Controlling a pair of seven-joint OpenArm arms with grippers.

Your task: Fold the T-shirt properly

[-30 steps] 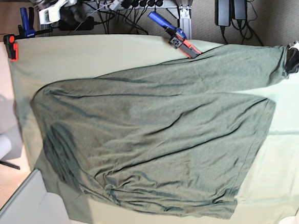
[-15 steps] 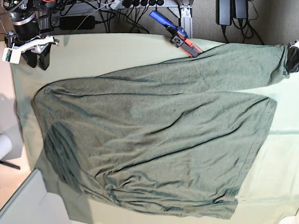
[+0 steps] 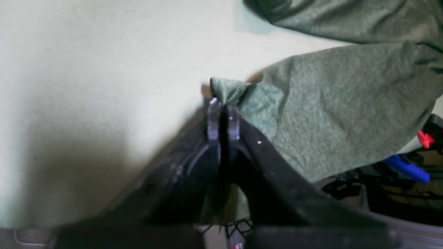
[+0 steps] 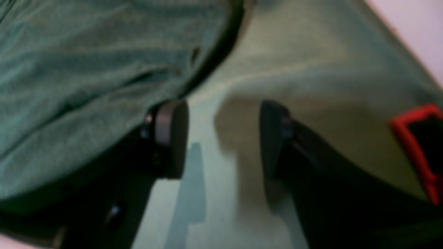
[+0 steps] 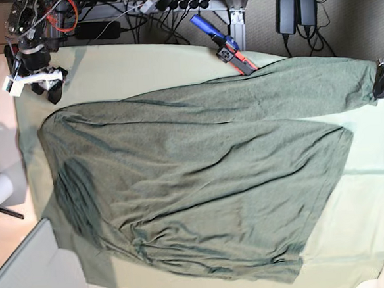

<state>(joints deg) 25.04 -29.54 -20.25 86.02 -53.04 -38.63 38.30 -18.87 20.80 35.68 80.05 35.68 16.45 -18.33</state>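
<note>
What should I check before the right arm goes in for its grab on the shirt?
1. Left gripper clamped on a T-shirt corner: ok, jaws shut with fabric bunched between them.
2. Right gripper open: ok, clear gap between the pads.
3. Right gripper free of fabric: ok, only the table cloth shows between the jaws; the shirt edge lies just beside one pad.
4. Shirt spread flat: not ok, wrinkles and a bunched lower edge in the base view.
5. Clamp clear of the shirt: cannot tell, its tip sits right at the shirt's upper edge.
</note>
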